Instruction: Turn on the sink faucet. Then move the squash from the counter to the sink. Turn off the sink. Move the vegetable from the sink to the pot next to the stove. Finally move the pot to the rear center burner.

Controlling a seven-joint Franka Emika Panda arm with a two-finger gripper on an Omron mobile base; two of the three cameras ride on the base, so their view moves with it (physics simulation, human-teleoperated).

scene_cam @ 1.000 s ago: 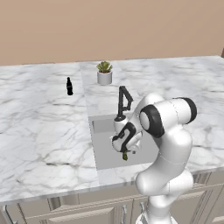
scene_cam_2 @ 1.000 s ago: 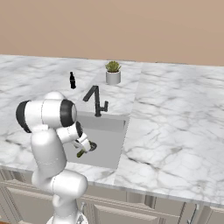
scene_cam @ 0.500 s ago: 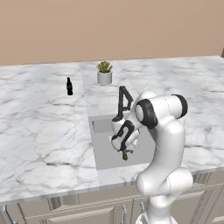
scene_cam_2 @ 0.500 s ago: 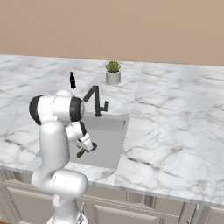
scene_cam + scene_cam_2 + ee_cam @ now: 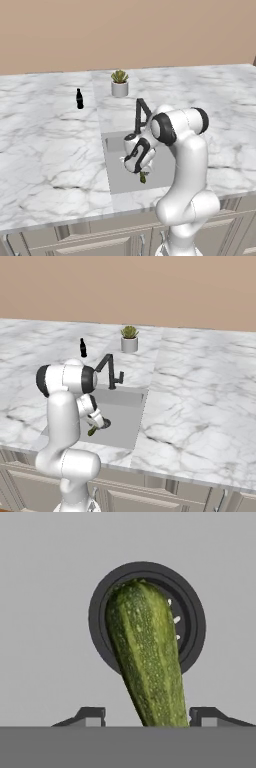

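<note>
Leaned in closer to the sink faucet (image 5: pixel 141 112) than a second ago, hand kept low in the sink (image 5: pixel 117 172). From the left base: gripper (image 5: pixel 141 172) down inside the grey basin, with the squash (image 5: pixel 143 177) showing as a small dark green stub at its tips. Around it, white marble counter (image 5: pixel 45 145) veined in grey, a small black bottle (image 5: pixel 79 99) and a potted plant (image 5: pixel 119 84) toward the back, a plain tan wall (image 5: pixel 125 30) behind, pale cabinet fronts (image 5: pixel 100 240) below. From the right base: same low reach, green end poking out beneath the hand. From the hand: slim, dark green, flecked paler, lying across the round dark drain (image 5: pixel 192 619) and running down between both tips, one just beside it, the other standing clear; cannot tell whether pinched.
</note>
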